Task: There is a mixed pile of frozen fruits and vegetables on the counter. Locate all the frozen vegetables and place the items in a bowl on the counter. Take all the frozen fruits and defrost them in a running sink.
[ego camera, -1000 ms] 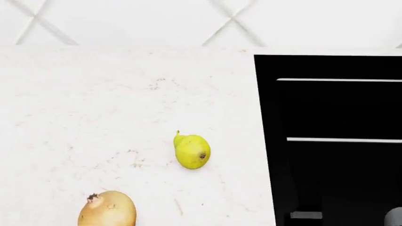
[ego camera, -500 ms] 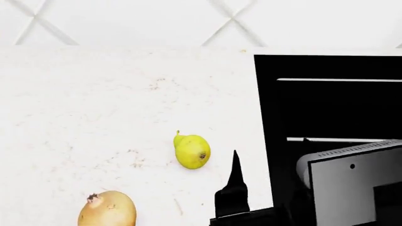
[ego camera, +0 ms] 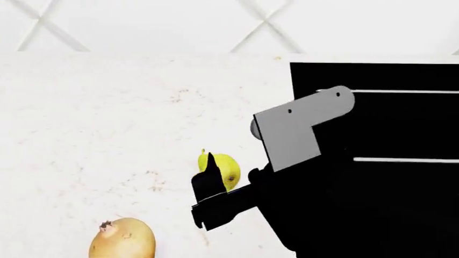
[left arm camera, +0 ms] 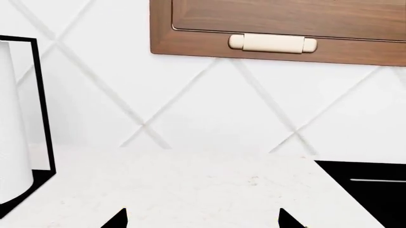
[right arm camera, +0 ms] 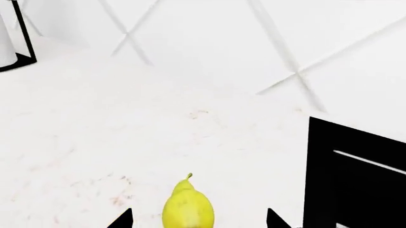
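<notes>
Right hand (ego camera: 228, 185) hangs spread wide over the pear (right arm camera: 188, 212), which lies on the counter (ego camera: 107, 118) at the sink's (ego camera: 387, 75) nine o'clock. Frozen, it looks hard, light, slick; pinch the fat belly.

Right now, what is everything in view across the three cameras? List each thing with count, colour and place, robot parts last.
pear: one, yellow, on the counter between the right gripper's fingertips
golden-tan item: one, brown tip, on the counter nearer the robot than the pear
counter: one, white speckled
sink: one, black, right of the counter
tiled wall: white, behind the counter
cabinet: one, brown, pale handle, on the wall
right gripper: open around the pear
left gripper: open, over bare counter
</notes>
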Tool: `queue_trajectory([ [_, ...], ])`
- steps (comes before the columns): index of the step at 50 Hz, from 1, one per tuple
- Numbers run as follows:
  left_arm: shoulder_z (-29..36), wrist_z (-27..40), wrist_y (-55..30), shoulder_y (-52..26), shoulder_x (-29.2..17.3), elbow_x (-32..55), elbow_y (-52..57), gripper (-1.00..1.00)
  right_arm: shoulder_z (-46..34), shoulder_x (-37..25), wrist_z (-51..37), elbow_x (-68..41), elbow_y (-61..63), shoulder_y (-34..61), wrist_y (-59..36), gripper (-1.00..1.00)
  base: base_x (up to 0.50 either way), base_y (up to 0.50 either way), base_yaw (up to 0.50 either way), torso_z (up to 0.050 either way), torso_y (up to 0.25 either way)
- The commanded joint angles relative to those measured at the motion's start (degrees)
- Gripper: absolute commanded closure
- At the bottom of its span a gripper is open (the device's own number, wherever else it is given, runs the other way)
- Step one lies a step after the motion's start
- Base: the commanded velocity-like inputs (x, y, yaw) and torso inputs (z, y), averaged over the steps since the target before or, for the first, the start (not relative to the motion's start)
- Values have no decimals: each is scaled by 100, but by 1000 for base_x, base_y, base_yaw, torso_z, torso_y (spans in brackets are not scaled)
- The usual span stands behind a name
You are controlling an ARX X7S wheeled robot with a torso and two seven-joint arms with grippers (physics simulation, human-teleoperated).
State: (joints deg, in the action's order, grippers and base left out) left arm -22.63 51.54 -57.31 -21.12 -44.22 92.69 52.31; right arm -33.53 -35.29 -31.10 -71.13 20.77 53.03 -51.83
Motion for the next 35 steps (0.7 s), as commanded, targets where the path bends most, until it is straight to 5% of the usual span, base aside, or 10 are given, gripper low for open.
queue_trajectory([
  [1,-69,-316,-53,29,175,-262,-6,-100,-358,636,814,526,-997,427,-8,-100,0,0,0,0,0],
  [22,-334,-623,30,368,196,-460,80,-100,-988,1118,1479,1287,-2164,744,203,-100,0,0,0,0,0],
  [23,-531,-696,66,519,142,-388,116,-100,-996,1123,1493,1292,-2186,731,214,-100,0,0,0,0,0],
  [27,-3701,-1561,-40,2345,-352,1121,234,-100,-1076,1175,1608,1403,-2403,676,320,-100,0,0,0,0,0],
  [35,-5382,-2371,-549,3062,-147,1585,99,-100,-1188,1272,1812,1550,-2783,629,473,-100,0,0,0,0,0],
])
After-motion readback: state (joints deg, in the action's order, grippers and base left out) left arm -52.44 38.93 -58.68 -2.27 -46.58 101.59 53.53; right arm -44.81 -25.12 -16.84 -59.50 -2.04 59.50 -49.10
